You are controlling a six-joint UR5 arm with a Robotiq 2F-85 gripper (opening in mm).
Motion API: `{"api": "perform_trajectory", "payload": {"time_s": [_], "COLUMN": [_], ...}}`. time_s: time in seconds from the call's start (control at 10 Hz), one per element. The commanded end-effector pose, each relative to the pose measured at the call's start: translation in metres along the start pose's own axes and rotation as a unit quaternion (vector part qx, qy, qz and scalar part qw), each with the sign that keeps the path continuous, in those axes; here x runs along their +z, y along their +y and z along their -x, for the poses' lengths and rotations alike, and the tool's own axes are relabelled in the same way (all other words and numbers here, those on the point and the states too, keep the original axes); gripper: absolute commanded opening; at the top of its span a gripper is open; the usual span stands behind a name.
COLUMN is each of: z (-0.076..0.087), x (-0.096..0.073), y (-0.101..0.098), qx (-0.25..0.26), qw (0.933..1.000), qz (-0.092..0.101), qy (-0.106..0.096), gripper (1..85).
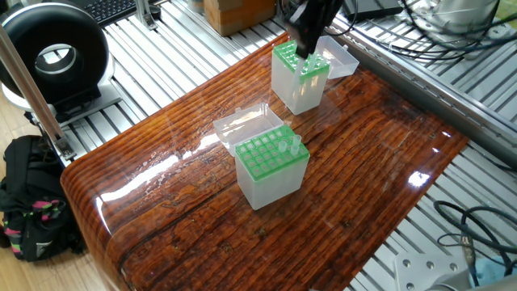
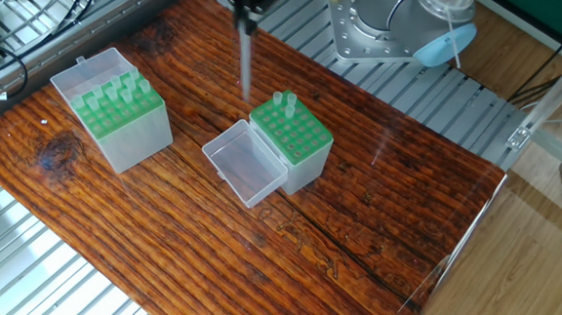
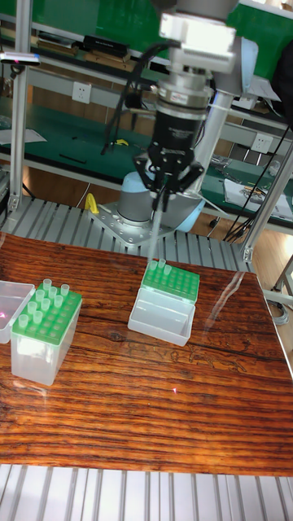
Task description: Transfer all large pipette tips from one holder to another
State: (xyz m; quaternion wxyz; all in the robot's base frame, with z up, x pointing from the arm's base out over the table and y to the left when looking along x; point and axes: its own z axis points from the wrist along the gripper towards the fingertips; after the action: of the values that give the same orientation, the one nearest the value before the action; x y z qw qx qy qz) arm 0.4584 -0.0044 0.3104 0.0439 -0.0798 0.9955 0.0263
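- End effector (image 3: 165,189): clamped on one large pipette tip (image 2: 245,62), hanging upright above the counter (image 2: 375,212).
- Three tips (image 2: 282,103): seated in central green rack (image 2: 293,132).
- Second rack (image 2: 116,105): several tips, well apart.

Glossy grained wood table (image 1: 363,153); translucent plastic boxes (image 2: 117,128); ribbed metal bench (image 1: 186,48).

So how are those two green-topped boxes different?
The side box holds many large pipette tips. The middle box shows only three tips, all at one corner. The side box stands close to the table's edge, while the middle box stands near its centre. Both have whitish see-through bodies, green hole racks and clear lids hinged open.
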Motion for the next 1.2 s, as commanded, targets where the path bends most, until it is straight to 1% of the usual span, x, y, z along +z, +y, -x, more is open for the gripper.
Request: {"api": "perform_trajectory", "payload": {"time_s": [0.0, 0.2, 0.3, 0.4, 0.5, 0.6, 0.7, 0.8, 0.9, 1.0, 1.1], "z": [0.008, 0.007, 0.002, -0.001, -0.001, 0.002, 0.005, 0.003, 0.003, 0.005, 0.004], "x": [-0.012, -0.012, -0.012, -0.012, -0.013, -0.013, -0.012, -0.013, -0.013, -0.013, -0.013], "y": [-0.031, -0.036, -0.034, -0.042, -0.049, -0.047, -0.041, -0.049, -0.053, -0.052, -0.053], "qx": [-0.039, -0.053, -0.037, -0.008, 0.028, 0.042, 0.046, 0.048, 0.046, 0.04, 0.033], "qw": [0.999, 0.9983, 0.9992, 0.9996, 0.9987, 0.9984, 0.9985, 0.998, 0.9977, 0.998, 0.9982], "qz": [-0.009, -0.019, -0.014, -0.028, -0.041, -0.037, -0.026, -0.041, -0.048, -0.047, -0.049], "qy": [-0.018, -0.016, -0.007, -0.002, -0.002, -0.009, -0.013, -0.012, -0.011, -0.015, -0.012], "gripper": [12.3, 12.3, 12.3, 12.0, 10.0, 7.3, 7.3, 6.7, 6.0, 6.0, 6.0]}}
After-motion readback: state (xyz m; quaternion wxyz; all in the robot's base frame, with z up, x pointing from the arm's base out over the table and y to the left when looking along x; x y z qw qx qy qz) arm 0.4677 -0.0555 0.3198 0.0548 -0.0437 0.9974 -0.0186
